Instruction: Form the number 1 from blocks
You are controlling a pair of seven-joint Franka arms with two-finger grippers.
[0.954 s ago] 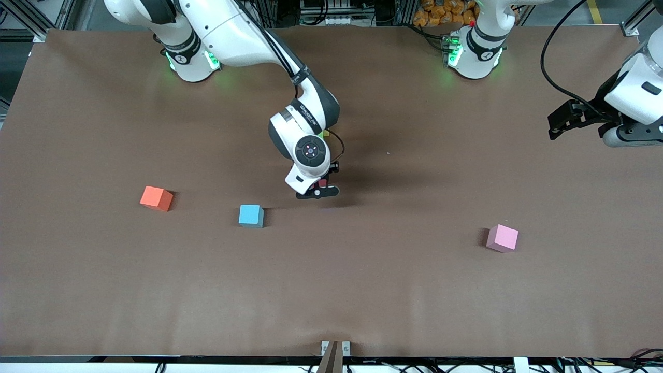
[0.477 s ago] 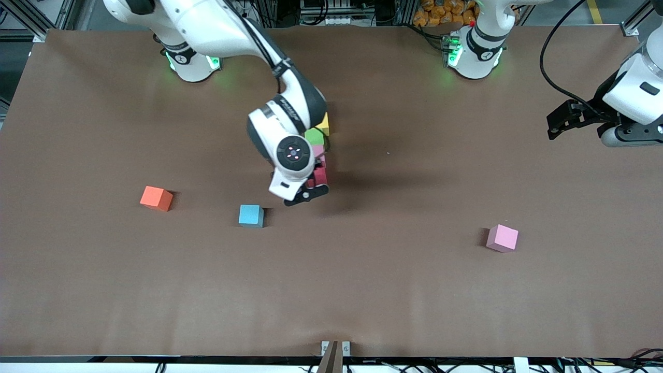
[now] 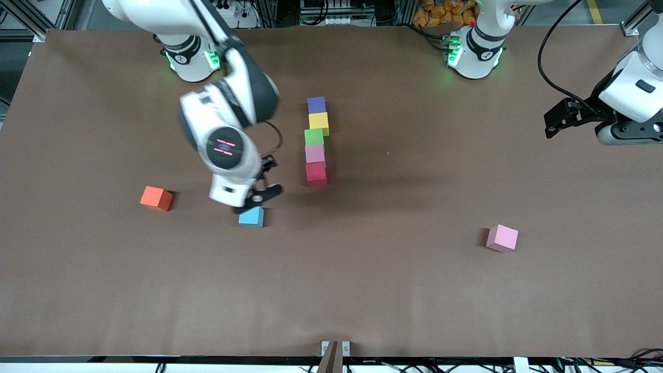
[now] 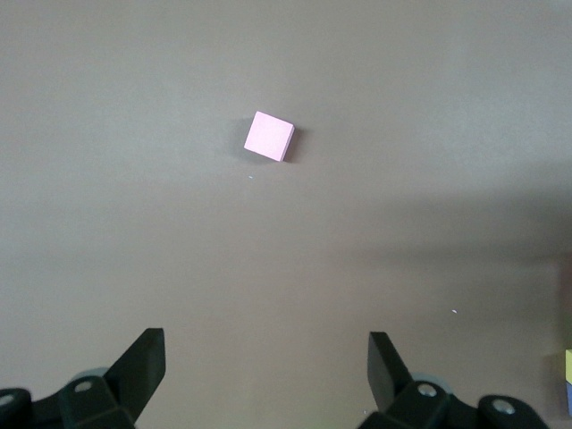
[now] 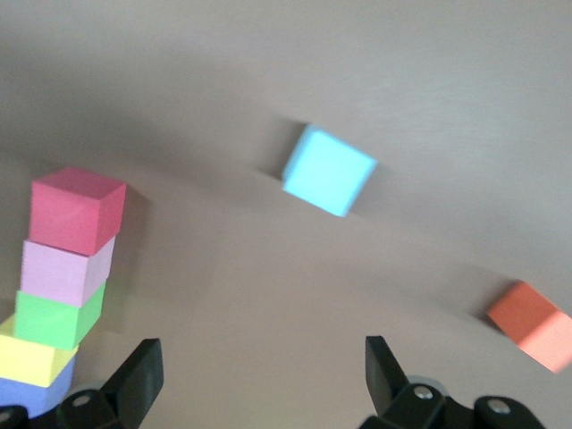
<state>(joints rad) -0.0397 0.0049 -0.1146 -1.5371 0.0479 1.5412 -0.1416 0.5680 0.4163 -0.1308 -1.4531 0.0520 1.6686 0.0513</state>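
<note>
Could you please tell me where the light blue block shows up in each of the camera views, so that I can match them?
Front view: the light blue block lies on the table well below the open right pincer.
Right wrist view: it is the tilted cube ahead of the pincer's fingers.
Left wrist view: not in it.
Shared landmark: the red block ending the coloured line, also in the right wrist view.

The right gripper (image 3: 257, 194) is swinging away from the red block (image 3: 316, 173) at the frame's centre, moving toward the lower left, and is now hanging open high above the light blue block (image 3: 251, 216). Its arm is no longer covering the column, so the purple block (image 3: 316, 104), yellow block (image 3: 319, 122), green block (image 3: 314, 137) and pink block (image 3: 314, 154) are showing.
</note>
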